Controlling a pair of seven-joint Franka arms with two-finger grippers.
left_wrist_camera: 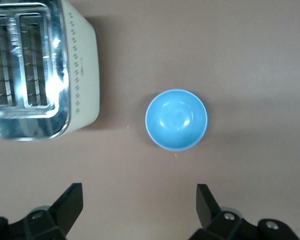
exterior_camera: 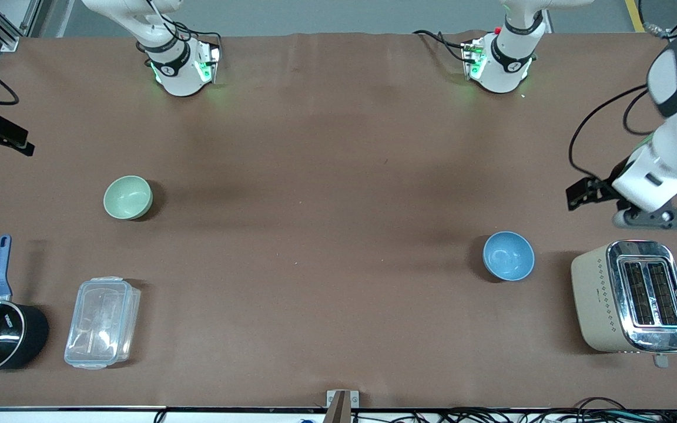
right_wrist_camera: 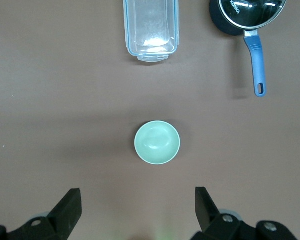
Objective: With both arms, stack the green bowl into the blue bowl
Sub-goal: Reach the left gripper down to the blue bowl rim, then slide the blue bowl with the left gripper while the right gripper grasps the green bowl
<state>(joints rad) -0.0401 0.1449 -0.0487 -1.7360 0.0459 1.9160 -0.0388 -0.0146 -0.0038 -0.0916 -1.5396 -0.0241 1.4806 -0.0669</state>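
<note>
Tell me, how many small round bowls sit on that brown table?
2. The pale mint-green matte bowl sits toward the right arm's end; the light sky-blue matte bowl sits beside the cream toaster. None looks hidden.

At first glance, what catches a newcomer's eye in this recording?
Two small bowls sit far apart on the brown table: the green bowl toward the right arm's end, the blue bowl toward the left arm's end beside a shiny toaster. Each open claw hovers over its own bowl, left claw and right claw, touching nothing.
</note>
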